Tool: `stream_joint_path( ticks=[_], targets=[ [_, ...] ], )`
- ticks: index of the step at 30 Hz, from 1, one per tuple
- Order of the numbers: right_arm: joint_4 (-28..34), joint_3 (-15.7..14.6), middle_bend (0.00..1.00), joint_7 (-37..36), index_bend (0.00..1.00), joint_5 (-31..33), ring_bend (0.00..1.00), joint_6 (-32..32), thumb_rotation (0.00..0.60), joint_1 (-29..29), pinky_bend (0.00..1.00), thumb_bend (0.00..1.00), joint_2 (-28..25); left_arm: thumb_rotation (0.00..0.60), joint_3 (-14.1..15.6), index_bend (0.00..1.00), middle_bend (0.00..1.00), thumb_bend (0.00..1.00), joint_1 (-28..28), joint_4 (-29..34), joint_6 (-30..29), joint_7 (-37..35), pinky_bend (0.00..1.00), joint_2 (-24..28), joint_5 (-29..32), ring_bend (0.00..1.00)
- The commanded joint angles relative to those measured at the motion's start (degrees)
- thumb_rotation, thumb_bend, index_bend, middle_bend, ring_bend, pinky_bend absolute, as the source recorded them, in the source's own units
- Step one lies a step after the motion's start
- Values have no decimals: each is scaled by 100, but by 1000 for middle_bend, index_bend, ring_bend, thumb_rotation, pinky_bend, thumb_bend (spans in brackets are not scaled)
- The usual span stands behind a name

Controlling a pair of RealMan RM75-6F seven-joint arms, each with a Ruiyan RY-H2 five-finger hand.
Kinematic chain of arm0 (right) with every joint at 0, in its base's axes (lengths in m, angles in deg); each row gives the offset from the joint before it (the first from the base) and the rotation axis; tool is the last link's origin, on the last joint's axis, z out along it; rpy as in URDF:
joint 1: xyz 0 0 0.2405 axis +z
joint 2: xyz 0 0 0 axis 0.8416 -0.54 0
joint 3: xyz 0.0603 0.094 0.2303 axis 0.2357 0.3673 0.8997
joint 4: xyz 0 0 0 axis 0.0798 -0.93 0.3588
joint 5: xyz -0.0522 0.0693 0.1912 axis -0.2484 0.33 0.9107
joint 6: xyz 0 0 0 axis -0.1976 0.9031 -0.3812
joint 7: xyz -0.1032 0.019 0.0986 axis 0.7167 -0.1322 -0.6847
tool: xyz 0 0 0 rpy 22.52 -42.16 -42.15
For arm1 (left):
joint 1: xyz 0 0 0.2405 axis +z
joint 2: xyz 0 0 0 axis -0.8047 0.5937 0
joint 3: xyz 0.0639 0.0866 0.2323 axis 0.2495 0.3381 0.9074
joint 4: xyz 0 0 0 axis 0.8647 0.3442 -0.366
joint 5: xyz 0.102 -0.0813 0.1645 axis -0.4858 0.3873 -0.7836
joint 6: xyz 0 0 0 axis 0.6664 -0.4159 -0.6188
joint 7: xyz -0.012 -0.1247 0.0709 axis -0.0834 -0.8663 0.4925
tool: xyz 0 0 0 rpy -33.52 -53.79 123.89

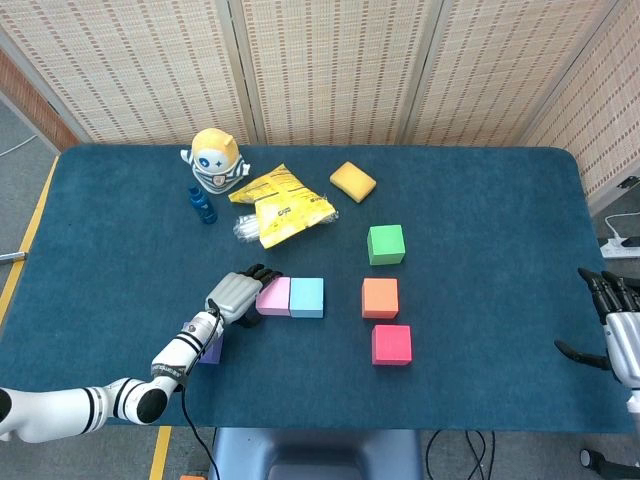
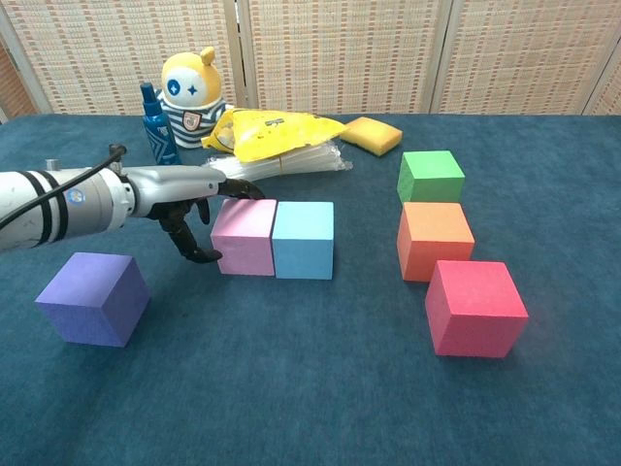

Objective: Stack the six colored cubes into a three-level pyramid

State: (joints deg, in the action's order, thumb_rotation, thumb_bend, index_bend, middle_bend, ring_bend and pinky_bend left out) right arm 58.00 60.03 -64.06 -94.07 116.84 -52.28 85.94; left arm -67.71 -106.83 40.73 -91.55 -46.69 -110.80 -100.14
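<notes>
1. While the left hand (image 2: 194,209) sits at the 9 o'clock side of the pink cube (image 2: 245,236), its fingers are spread and curled loosely by that cube's left face and top edge, holding nothing; I cannot tell whether they touch it
2. The right hand (image 1: 612,325) waits at the table's 3 o'clock edge, well apart from every cube, fingers apart and empty
3. The pink cube touches the light blue cube (image 2: 304,239) at its 3 o'clock, so I judge the base row is being built: two of three base cubes are set, and nothing is stacked yet
4. The purple cube (image 2: 93,297) lies at 7 o'clock of the left hand, near it; the green cube (image 2: 431,176), orange cube (image 2: 434,239) and red cube (image 2: 476,307) stand in a loose column at 3 o'clock of the pair, well apart from it
5. The next move likely calls for fetching a third base cube and seating it flush against the pair without nudging it
6. Containers: a yellow snack bag (image 1: 281,205) lies at 12 o'clock of the pair, contents not visible; a small blue bottle (image 1: 201,205) stands by the toy figure (image 1: 215,158); a yellow sponge (image 1: 352,181) lies near
</notes>
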Motion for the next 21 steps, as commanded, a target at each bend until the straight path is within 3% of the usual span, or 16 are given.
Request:
stream_joint_path(
  ticks=[1,6,13,17,21],
  targets=[
    [77,-8,220,38,0,-82,179,-64,600,77,292,163,-36,600,-10,76,73,371,43,195,-153,20,253,148,-40,13],
    [369,-43,220,181,1,-362,179,-432,600,405,294,163,-213,600,-81,71,58,369,201,615,-472,-92,224,568,-261,0],
    [825,-23,219,175,76,-415,196,-1767,600,1278,362,163,-280,600,-37,81,64,370,757,1034,-1214,-505,200,1246,-898,0],
    [861,160,241,326,173,-70,261,-2640,600,1889,464,162,24,600,139,103,71,371,1181,1107,-1684,-740,192,1578,-1343,0],
    [789,380,255,718,204,511,272,-3321,600,2392,486,163,466,600,254,120,84,370,1509,1072,-1991,-1097,192,1802,-1731,2]
  ],
)
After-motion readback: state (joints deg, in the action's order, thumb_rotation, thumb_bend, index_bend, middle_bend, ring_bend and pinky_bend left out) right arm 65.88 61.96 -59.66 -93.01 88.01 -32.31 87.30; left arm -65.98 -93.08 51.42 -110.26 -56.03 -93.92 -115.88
